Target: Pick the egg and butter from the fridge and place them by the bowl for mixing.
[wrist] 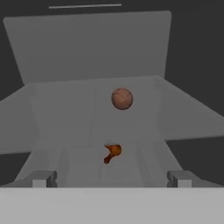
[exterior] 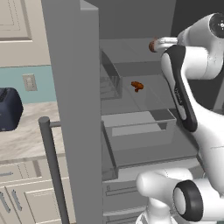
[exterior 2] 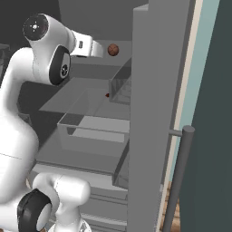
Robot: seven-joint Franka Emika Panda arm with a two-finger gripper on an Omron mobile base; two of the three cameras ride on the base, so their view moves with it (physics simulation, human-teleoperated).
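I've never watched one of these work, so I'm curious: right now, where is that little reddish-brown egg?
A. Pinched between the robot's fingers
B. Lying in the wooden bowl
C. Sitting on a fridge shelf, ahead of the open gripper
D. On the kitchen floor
C. In the hand view the egg rests on a grey shelf inside the fridge, well beyond the gripper, whose fingertips stand wide apart with nothing between them.
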